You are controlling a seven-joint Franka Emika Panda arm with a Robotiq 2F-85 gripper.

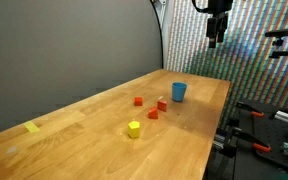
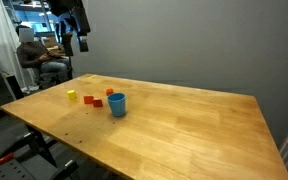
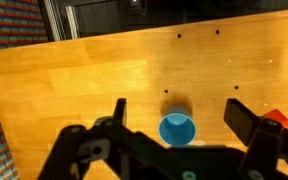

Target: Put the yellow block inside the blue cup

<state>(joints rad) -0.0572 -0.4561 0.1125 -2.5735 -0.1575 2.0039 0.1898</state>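
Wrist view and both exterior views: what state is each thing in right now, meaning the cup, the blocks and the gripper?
blue cup: upright, mouth up, looks empty.
yellow block: resting on the table, outside the cup, not held.
red blocks: three, loose on the table near the cup, none stacked.
gripper: open, holding nothing, high above the table, off to one side of the cup.

Both exterior views look down slantwise across the surface (image 1: 74, 135) from different sides, sharing the cup (image 2: 117, 104). The wrist view looks down on it from high.
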